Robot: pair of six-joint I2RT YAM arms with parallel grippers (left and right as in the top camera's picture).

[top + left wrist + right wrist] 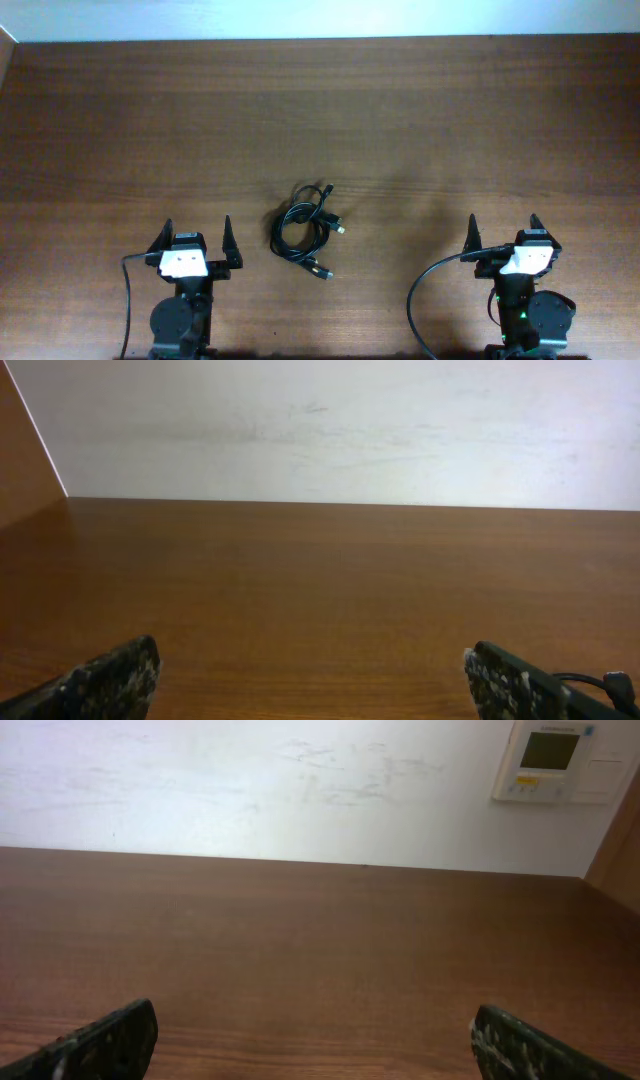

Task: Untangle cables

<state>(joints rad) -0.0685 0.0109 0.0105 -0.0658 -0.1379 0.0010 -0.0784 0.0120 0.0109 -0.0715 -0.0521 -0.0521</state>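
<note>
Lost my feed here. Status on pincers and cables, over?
Left pincer open, empty. Right pincer open, empty. Cables in one tangled coil on table between the arms, untouched. No obstruction seen.

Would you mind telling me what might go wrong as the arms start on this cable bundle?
1. The cables lie in one tight overlapping coil, so a pincer may grab several strands together and tighten the tangle.
2. The coil sits far from the right pincer and is absent from the right wrist view, so that arm's approach may be poorly aimed.
</note>
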